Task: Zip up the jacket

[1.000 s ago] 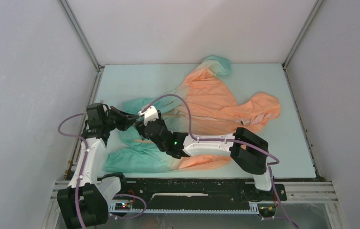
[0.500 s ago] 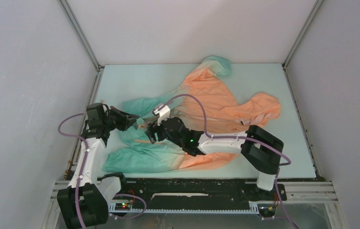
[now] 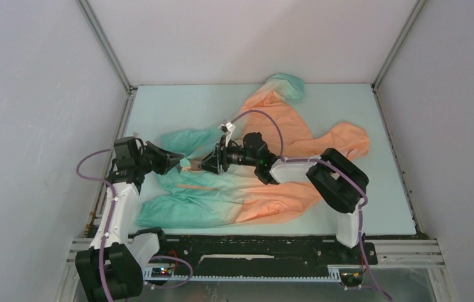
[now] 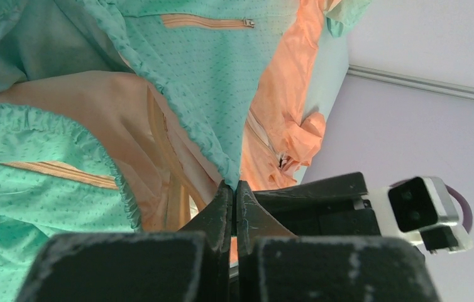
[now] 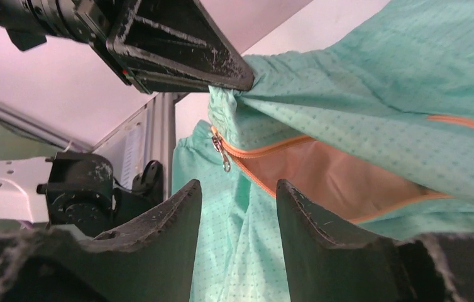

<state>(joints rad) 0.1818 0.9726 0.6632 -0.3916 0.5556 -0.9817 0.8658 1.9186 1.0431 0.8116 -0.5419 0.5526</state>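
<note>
The jacket (image 3: 288, 135) lies spread on the table, teal hem at the left and orange hood at the right, its front open. My left gripper (image 3: 176, 158) is shut on the teal hem corner (image 4: 231, 165) beside the orange front zip and holds it slightly lifted. My right gripper (image 3: 205, 165) is open and empty, just right of the left one and pointing at it. In the right wrist view the metal zip pull (image 5: 222, 155) hangs at the bottom end of the orange zip, just beyond my open fingertips (image 5: 192, 190), under the left gripper (image 5: 178, 50).
The table (image 3: 159, 107) is pale green, boxed in by white walls on three sides. A metal frame rail (image 3: 112, 170) runs along the left edge close to the left arm. Purple cables loop over both arms.
My right arm has turned its gripper nearly in place over the jacket front, and the gripper now faces the left gripper at the hem. The left arm has stayed put.
</note>
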